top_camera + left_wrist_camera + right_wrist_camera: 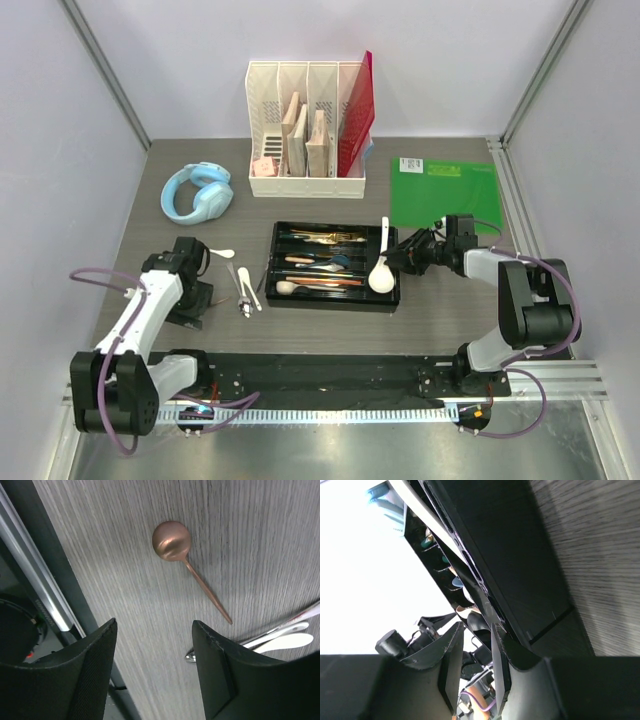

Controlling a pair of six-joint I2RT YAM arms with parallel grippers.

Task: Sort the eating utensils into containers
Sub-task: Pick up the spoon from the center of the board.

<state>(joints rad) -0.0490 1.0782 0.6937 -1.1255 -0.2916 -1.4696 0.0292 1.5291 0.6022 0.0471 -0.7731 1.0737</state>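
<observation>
Cutlery [320, 262] mostly lies in tray [335, 305], some spoons [243, 290] lie left of it; left gripper [155, 625] wide and empty, right gripper [476, 626] at rim, I cannot tell.

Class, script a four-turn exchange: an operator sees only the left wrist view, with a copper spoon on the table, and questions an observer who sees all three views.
Operator: I see the copper spoon. Where's the tray?
Observer: The black tray sits mid-table, right of the loose cutlery.
Operator: Where's the other arm?
Observer: The right gripper is at the tray's right edge.
</observation>
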